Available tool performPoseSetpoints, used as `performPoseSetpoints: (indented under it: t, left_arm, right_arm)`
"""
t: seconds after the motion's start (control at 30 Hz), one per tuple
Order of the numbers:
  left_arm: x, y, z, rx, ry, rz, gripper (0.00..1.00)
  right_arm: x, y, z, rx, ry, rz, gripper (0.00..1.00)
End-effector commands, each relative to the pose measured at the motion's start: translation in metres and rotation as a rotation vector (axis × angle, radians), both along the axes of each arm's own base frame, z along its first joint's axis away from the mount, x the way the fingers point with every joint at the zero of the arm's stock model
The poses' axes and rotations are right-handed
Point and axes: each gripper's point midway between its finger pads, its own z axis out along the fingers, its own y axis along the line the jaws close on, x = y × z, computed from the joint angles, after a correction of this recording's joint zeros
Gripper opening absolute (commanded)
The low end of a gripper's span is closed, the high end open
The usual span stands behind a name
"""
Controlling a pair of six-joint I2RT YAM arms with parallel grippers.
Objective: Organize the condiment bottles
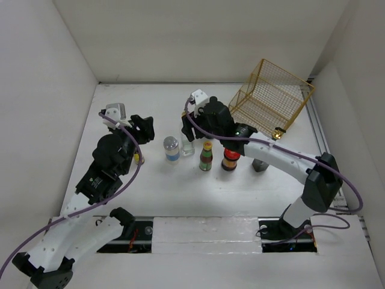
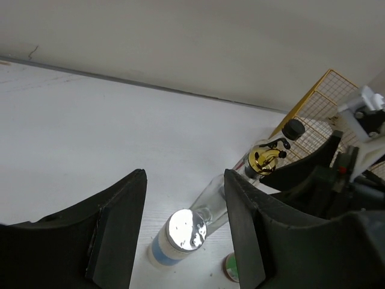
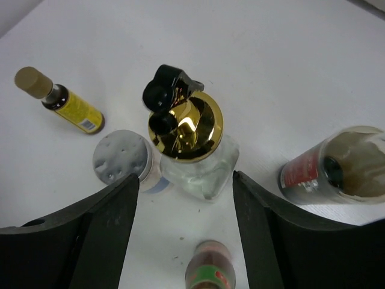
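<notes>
Nearest, in a row across the table: small yellow-labelled bottle, silver-lidded jar, gold-capped clear bottle, green bottle, red-lidded jar, grey shaker. Behind: left gripper, fingers apart, holding nothing; right gripper, fingers apart, over the gold-capped clear bottle. Farthest, at right: wire basket.

The white table carries a row of condiment bottles across its middle. A gold wire basket sits near the far right corner.
</notes>
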Motion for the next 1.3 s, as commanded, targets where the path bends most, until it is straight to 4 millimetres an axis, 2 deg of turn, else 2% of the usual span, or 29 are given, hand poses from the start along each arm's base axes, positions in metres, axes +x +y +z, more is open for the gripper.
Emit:
performPoseSetpoints:
  t: [0.0,0.1,0.17,0.2,0.23,0.33,0.4,0.5,0.6,0.63,0.7,0.73,0.77,0.83,0.87,0.9,1.0,1.03,1.07,1.13,1.17,1.2,1.27]
  left_arm:
    - [0.001,0.002,0.01,-0.038,-0.047,0.011,0.5]
    - [0.0,0.001,0.01,-0.038,-0.047,0.002,0.51]
    - [0.001,0.001,0.012,-0.043,-0.054,0.002,0.51]
    - [0.001,0.001,0.012,-0.043,-0.054,0.002,0.51]
    - [0.001,0.001,0.012,-0.043,-0.054,0.002,0.51]
    - [0.0,-0.001,0.012,-0.043,-0.054,-0.009,0.51]
    - [0.003,-0.003,0.006,-0.033,-0.039,-0.009,0.51]
    - [0.002,-0.005,0.006,-0.032,-0.039,-0.018,0.51]
    - [0.002,-0.005,0.006,-0.032,-0.039,-0.018,0.51]
    - [0.002,-0.005,0.006,-0.032,-0.039,-0.018,0.51]
    - [0.002,-0.006,0.008,-0.037,-0.047,-0.027,0.51]
    - [0.002,-0.006,0.008,-0.037,-0.047,-0.027,0.51]
    - [0.002,-0.006,0.008,-0.037,-0.047,-0.027,0.51]
    - [0.002,-0.006,0.008,-0.037,-0.047,-0.027,0.51]
    - [0.0,-0.005,0.01,-0.042,-0.054,-0.027,0.51]
    - [0.0,-0.005,0.01,-0.042,-0.055,-0.027,0.51]
    - [0.0,-0.005,0.01,-0.042,-0.055,-0.027,0.51]
    - [0.0,-0.005,0.01,-0.042,-0.055,-0.027,0.51]
    - [-0.002,-0.004,0.013,-0.048,-0.062,-0.027,0.51]
    - [-0.002,-0.004,0.013,-0.048,-0.062,-0.027,0.51]
    - [-0.002,-0.004,0.013,-0.048,-0.062,-0.027,0.51]
    - [-0.002,-0.004,0.013,-0.048,-0.062,-0.027,0.51]
    - [-0.002,-0.004,0.013,-0.048,-0.062,-0.027,0.51]
  right_arm:
    - [0.024,0.016,0.041,0.099,-0.131,-0.033,0.7]
    - [0.03,0.024,0.028,0.106,-0.138,-0.033,0.7]
    - [0.034,0.027,0.039,0.15,-0.176,-0.034,0.7]
    - [0.034,0.026,0.032,0.145,-0.175,-0.043,0.7]
    - [0.036,0.028,0.039,0.184,-0.196,-0.046,0.7]
    - [0.04,0.025,0.04,0.204,-0.21,-0.08,0.7]
    - [0.045,0.025,0.039,0.215,-0.225,-0.1,0.7]
    - [0.046,0.026,0.031,0.208,-0.219,-0.1,0.61]
    - [0.05,0.024,0.029,0.215,-0.216,-0.13,0.47]
    - [0.049,0.024,0.025,0.212,-0.213,-0.13,0.35]
    - [0.049,0.024,0.023,0.213,-0.214,-0.13,0.23]
    - [0.048,0.023,0.032,0.245,-0.223,-0.133,0.15]
    - [0.049,0.024,0.036,0.256,-0.231,-0.133,0.12]
    - [0.043,0.024,0.072,0.325,-0.28,-0.111,0.09]
    - [0.041,0.024,0.101,0.371,-0.315,-0.102,0.09]
    - [0.036,0.016,0.15,0.438,-0.383,-0.089,0.08]
    - [0.029,0.008,0.208,0.518,-0.465,-0.065,0.08]
    - [0.027,0.0,0.227,0.541,-0.49,-0.067,0.08]
    - [0.026,-0.009,0.258,0.585,-0.535,-0.069,0.08]
    - [0.023,-0.017,0.284,0.621,-0.576,-0.069,0.07]
    - [0.021,-0.028,0.309,0.656,-0.616,-0.081,0.07]
    - [0.022,-0.028,0.315,0.665,-0.625,-0.081,0.05]
    - [0.035,-0.049,0.334,0.683,-0.665,-0.148,0.05]
